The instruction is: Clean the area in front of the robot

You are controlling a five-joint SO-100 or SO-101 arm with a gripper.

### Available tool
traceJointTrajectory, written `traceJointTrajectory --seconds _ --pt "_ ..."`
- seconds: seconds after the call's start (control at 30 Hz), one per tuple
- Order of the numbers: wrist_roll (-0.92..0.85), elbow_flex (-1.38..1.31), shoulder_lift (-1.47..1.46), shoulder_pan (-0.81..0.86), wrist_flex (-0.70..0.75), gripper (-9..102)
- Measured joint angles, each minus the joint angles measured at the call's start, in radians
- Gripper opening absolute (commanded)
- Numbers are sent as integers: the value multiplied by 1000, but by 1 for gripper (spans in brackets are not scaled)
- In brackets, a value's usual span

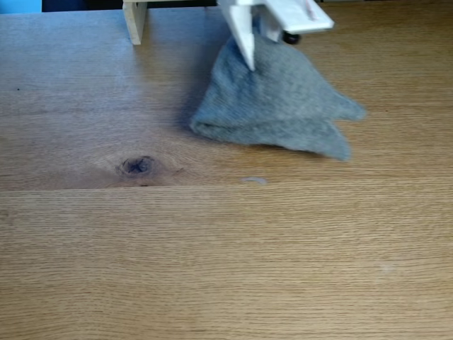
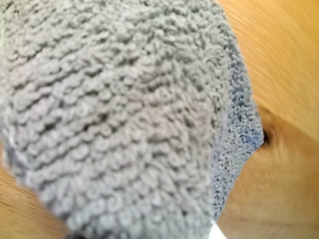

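The oak-grain tabletop (image 1: 226,255) with its dark oval knot (image 1: 137,166) spreads across the fixed view. A grey terry cloth (image 1: 283,106) lies at the back right, pulled up into a peak. At the top of that view, the robot's white gripper (image 1: 255,58) is shut on the peak, and its pointed finger (image 1: 245,39) lies against the cloth's front. The cloth's lower edge rests on the wood. In the wrist view the cloth (image 2: 114,114) hangs close to the lens, with the table (image 2: 284,74) to its right.
A pale wooden post (image 1: 134,20) stands at the back left in the fixed view. A small pale smear (image 1: 253,180) marks the wood just in front of the cloth. Open tabletop stretches toward the near edge.
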Motion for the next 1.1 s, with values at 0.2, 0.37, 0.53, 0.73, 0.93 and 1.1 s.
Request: traceJointTrajectory --seconds 0.2,0.37,0.53,0.73,0.93,1.1 --pt "-71 0 -232 -11 -261 0" --pt "-69 0 -403 -11 -506 0" --pt "-94 -3 -517 -17 -630 0" --pt "-216 -12 -644 -52 -750 0" --pt "-314 -12 -695 -84 -819 0" --pt "-376 -14 -706 -97 -864 0"
